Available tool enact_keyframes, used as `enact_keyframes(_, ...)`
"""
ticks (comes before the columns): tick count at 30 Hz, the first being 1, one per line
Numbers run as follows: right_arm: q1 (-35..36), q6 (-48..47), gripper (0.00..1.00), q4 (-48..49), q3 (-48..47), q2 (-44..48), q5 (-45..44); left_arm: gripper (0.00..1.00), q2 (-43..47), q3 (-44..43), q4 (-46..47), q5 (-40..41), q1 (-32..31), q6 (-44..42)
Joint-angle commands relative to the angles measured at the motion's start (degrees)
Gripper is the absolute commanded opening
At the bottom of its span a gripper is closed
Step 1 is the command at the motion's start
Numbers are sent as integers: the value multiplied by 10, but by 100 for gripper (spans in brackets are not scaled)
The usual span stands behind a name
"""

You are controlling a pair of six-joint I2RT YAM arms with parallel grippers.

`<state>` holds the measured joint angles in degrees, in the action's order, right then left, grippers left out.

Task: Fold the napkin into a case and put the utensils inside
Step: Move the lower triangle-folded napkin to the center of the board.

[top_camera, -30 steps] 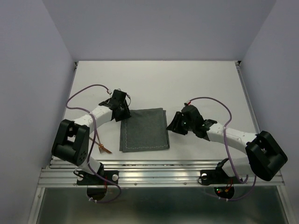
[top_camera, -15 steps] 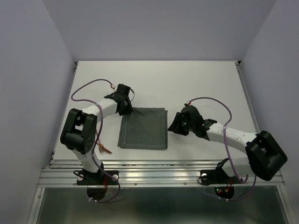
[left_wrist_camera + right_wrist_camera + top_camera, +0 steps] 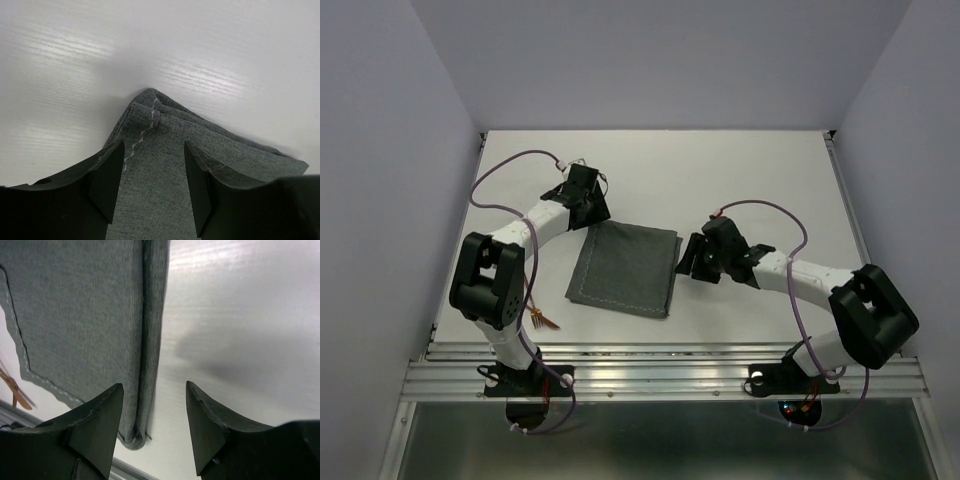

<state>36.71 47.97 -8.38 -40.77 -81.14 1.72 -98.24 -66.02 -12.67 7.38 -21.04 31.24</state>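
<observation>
**Top external view: folded grey-green cloth napkin [image 3: 623,268] lies between two parted pincers**

The napkin, a stitched-hem cloth folded to a skewed rectangle, rests flat on the white surface [image 3: 740,180], left of centre. The left pincer [image 3: 588,212] sits at its 11 o'clock corner. The right pincer [image 3: 688,258] sits just off its 3 o'clock edge. The thin copper-brown metal utensils [image 3: 542,320] lie at the napkin's 8 o'clock, apart from it, close to the left arm and partly hidden by it.

From above, neither pincer's opening can be read, but the wrist cameras show it. In the left wrist view the two dark fingers [image 3: 107,175] stand moderately apart. The napkin's bunched, layered corner lies on the surface between and beyond them, toward 12 o'clock, and whether either finger touches the cloth cannot be told. In the right wrist view the fingers [image 3: 95,425] are likewise spread and clamp nothing. The napkin's rolled fold edge runs from 12 o'clock to 6 o'clock just inside the left finger, with bare surface toward 3 o'clock. That view also catches a sliver of a copper utensil at 8 o'clock, past the napkin's hem.
</observation>
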Motion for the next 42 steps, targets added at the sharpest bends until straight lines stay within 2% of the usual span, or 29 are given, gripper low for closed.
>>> enact_keyframes(1,-34,-32,58,18,-52,-46,-1,64,30,-15,-10,12,12,-21)
enact_keyframes(7,-81,-35,57,57,-101,-127,31,64,15,-19,-14,-10,13,-20)
enact_keyframes(20,-81,-32,52,78,-192,-248,76,64,98,7,-47,-7,14,-15)
enact_keyframes(28,-86,-63,23,77,-244,-284,61,64,154,33,-65,-10,14,-18)
enact_keyframes(29,-93,-71,14,78,-252,-286,64,64,159,38,-67,-10,14,-19)
enact_keyframes(34,-106,-131,1,65,-301,-313,90,64,181,74,-70,-39,14,-21)
enact_keyframes(41,-135,-206,1,18,-404,-374,107,64,235,154,-46,-95,11,2)
enact_keyframes(42,-141,-211,8,-2,-433,-382,103,64,242,160,-46,-95,10,4)
